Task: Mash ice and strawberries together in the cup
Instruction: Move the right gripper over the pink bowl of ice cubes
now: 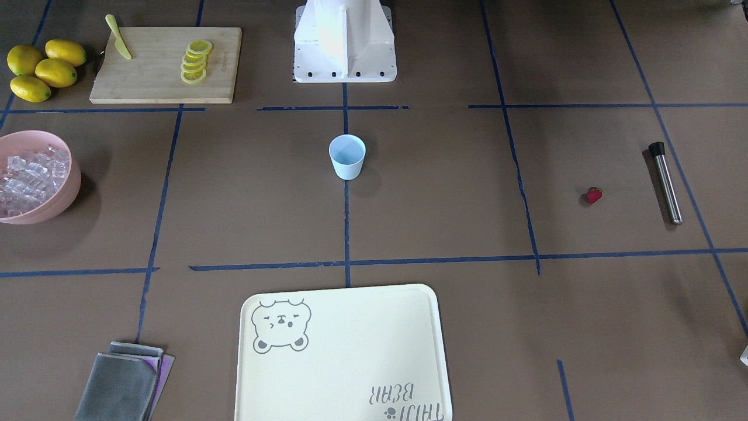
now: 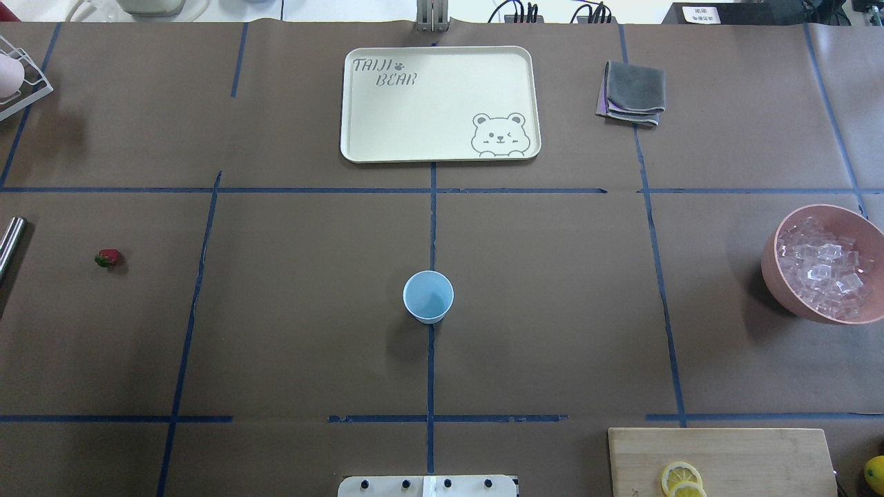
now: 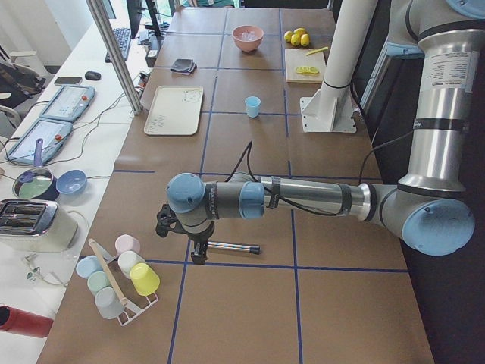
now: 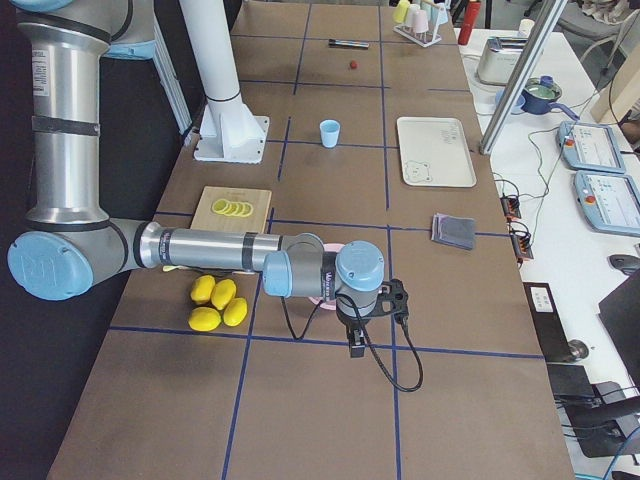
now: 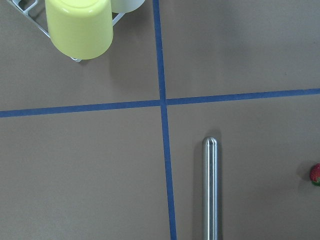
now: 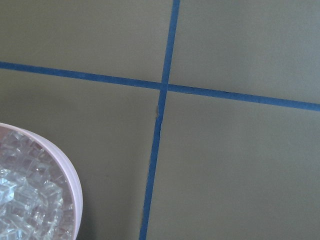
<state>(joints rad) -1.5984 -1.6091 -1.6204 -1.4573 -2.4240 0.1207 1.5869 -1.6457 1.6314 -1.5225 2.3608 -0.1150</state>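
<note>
two arms, both out at opposite ends of the counter (image 1: 444,193); judging by the layout, no step is done yet.

- cup (image 1: 347,156): upright, looks empty, mid-counter just in front of the robot base.
- strawberry (image 1: 594,195): lying alone on the robot's left side, near a steel rod with a black cap (image 1: 666,182), not touching it.
- ice (image 1: 26,181): piled in the pink bowl (image 1: 69,190) on the robot's right side, well apart from the cup.
- left gripper (image 3: 198,256): hangs over the counter beside the rod. right gripper (image 4: 355,347): hangs just beside the bowl.
- both grippers show only in the side views and the wrist cams show no fingers, so i cannot tell how far open either is, but both are empty.

risks from here:
- berry is small and soft. a hard pinch squashes it, an off-centre one rolls it away.
- ice cubes look slick and packed. gripper fingers may wedge between cubes, take several at once, or squirt one out over the rim.
- cup mouth is small. a release from too high or off-centre bounces pieces onto the counter.
- cup looks light and tapered. pressing the rod down with no second gripper bracing it could tip or skate it.
- rod lies flat and round. a low approach scrapes the paper or sets it rolling.
</note>
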